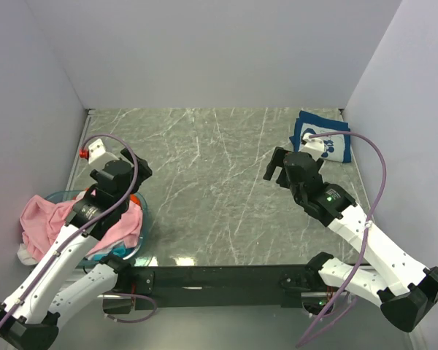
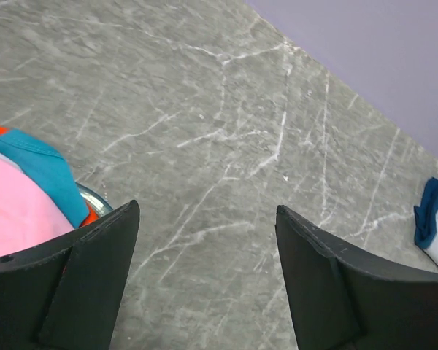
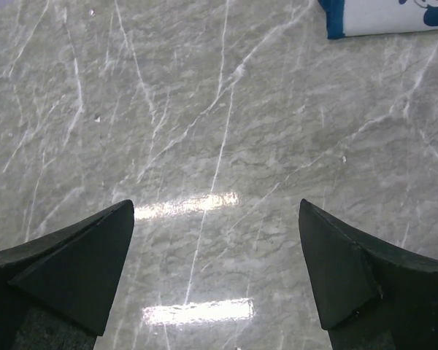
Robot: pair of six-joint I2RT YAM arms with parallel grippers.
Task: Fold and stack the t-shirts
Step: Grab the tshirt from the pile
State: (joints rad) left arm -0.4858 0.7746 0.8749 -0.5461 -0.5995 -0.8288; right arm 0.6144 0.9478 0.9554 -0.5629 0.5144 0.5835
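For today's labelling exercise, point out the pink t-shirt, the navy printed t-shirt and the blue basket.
pink t-shirt (image 1: 47, 219), top view, bunched middle
navy printed t-shirt (image 1: 317, 119), top view, navy far edge
blue basket (image 1: 62, 194), top view, far rim

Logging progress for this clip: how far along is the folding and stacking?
Done: navy t-shirt folded, far right. In hand: nothing; left end effector and right end effector open, empty. Left: pink t-shirt and teal t-shirt heaped in the basket.
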